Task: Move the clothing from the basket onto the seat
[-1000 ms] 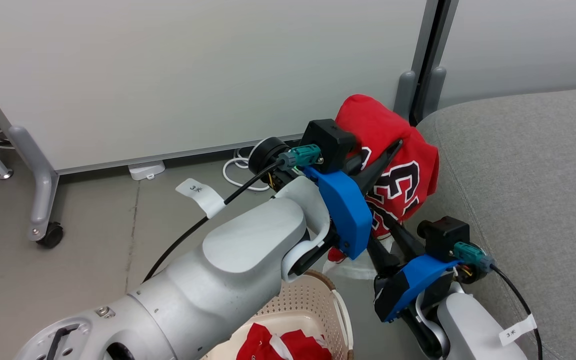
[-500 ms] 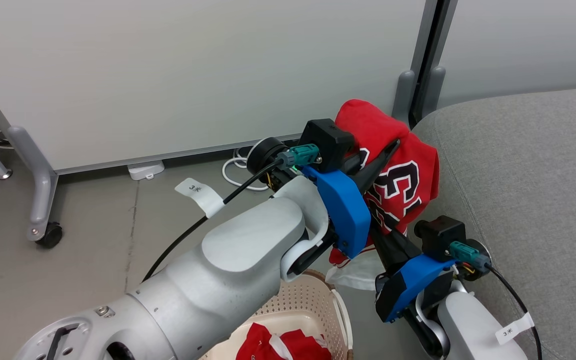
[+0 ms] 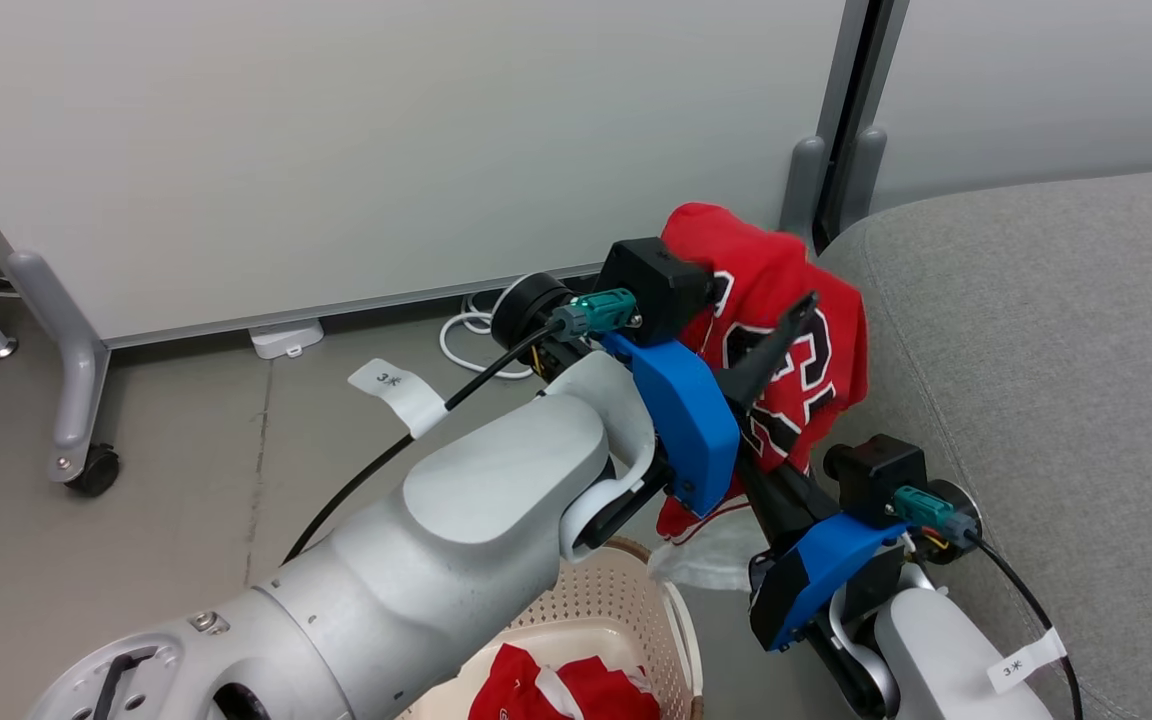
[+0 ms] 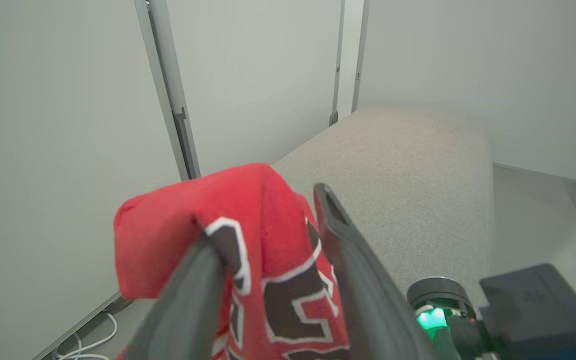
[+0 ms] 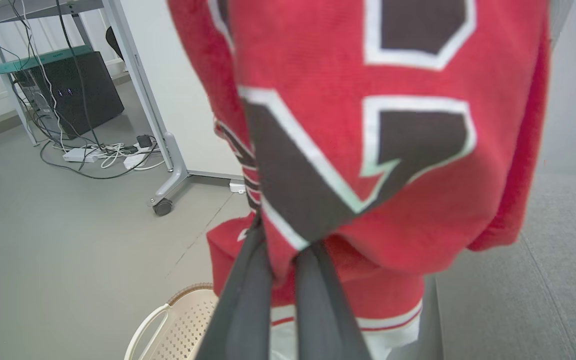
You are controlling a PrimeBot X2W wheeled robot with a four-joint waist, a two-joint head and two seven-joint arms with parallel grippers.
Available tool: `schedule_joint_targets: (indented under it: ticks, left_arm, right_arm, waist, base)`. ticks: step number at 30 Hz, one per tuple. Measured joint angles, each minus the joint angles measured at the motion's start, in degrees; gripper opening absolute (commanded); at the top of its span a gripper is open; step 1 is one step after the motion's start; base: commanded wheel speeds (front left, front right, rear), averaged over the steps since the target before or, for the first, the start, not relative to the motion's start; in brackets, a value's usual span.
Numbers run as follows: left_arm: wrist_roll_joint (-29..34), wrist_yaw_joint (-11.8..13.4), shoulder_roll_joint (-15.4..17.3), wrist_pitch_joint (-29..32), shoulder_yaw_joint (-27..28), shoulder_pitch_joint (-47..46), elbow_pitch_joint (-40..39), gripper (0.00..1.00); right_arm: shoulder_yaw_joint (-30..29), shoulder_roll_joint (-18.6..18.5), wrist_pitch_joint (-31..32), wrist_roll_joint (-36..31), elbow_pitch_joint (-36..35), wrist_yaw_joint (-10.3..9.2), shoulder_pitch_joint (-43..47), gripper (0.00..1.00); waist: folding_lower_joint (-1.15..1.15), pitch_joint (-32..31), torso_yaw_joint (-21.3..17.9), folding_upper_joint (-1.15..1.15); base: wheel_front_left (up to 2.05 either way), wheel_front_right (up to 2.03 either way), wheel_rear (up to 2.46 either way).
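Observation:
A red piece of clothing (image 3: 776,265) with black and white number print hangs in the air between the basket (image 3: 626,600) and the grey seat (image 3: 1036,350). My left gripper (image 3: 771,310) is open, and the cloth (image 4: 248,220) is draped over one of its fingers (image 4: 188,295). From below, my right gripper (image 5: 285,250) is shut on the garment's lower folds (image 5: 368,150). More red and white clothing (image 3: 556,690) lies in the cream perforated basket, whose rim (image 5: 183,310) appears under the right gripper.
White partition panels stand behind, with a wheeled foot (image 3: 76,440) and a post (image 3: 836,170) at the seat's corner. White cables (image 3: 476,345) lie on the floor by the panel. A black box (image 5: 68,85) and power strips (image 5: 103,155) sit farther off.
My left gripper's fingers have spread apart, leaving the garment draped over one finger. My right gripper has closed on the garment's lower part. The cloth has sagged slightly.

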Motion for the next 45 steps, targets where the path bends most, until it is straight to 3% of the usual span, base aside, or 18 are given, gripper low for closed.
schedule_joint_targets:
  ticks: [11, 15, 18, 26, 30, 37, 45]
  left_arm:
    - [0.55, -0.09, 0.24, -2.65, 0.47, 0.90, 1.78, 1.00]
    - [0.68, -1.52, 3.13, -4.46, 1.88, 3.47, 0.46, 1.00]
    - [1.69, -1.03, 6.89, -5.00, 4.65, 6.47, -1.38, 1.00]
    - [13.10, 4.11, 15.62, -5.21, 23.62, 22.70, -16.50, 1.00]
    - [19.03, 4.66, 18.24, -5.22, 31.32, 31.03, -22.83, 1.00]
    - [26.47, 4.21, 18.69, -5.22, 43.75, 43.94, -29.67, 1.00]
    - [31.72, 2.85, 15.14, -5.21, 54.94, 55.42, -32.17, 1.00]
  right_arm:
    - [-0.54, 0.00, 0.51, -0.60, -0.71, 0.00, 0.46, 0.00]
    - [-1.07, 0.00, 0.49, -0.48, -1.32, 0.00, 0.74, 0.00]
    - [-1.25, -0.02, 0.49, -0.48, -1.80, 0.00, 0.89, 0.00]
    - [-2.03, -0.04, 0.77, -0.30, -3.60, 0.00, 1.66, 0.00]
    - [-2.09, -0.03, 1.26, -0.33, -5.00, 0.00, 2.02, 0.00]
    - [-2.35, -0.03, 1.93, -0.51, -7.76, 0.00, 3.25, 0.00]
    - [-2.14, -0.03, 2.81, -1.19, -10.33, 0.00, 5.38, 0.00]
  waist:
    - [0.00, -0.17, -0.54, 0.00]
    - [0.00, -0.07, -1.37, 0.00]
    - [0.00, 0.27, -2.01, 0.00]
    - [0.00, 1.51, -4.37, 0.00]
    - [0.00, 2.06, -5.95, 0.00]
    - [0.00, 3.00, -9.46, 0.00]
    - [0.00, 3.77, -15.50, 0.00]
  base:
    - [0.00, 0.00, 0.00]
    - [0.00, 0.00, 0.00]
    - [0.00, 0.00, 0.00]
    - [0.00, 0.00, 0.00]
    - [0.00, 0.00, 0.00]
    - [0.00, 0.00, 0.00]
    - [0.00, 0.00, 0.00]
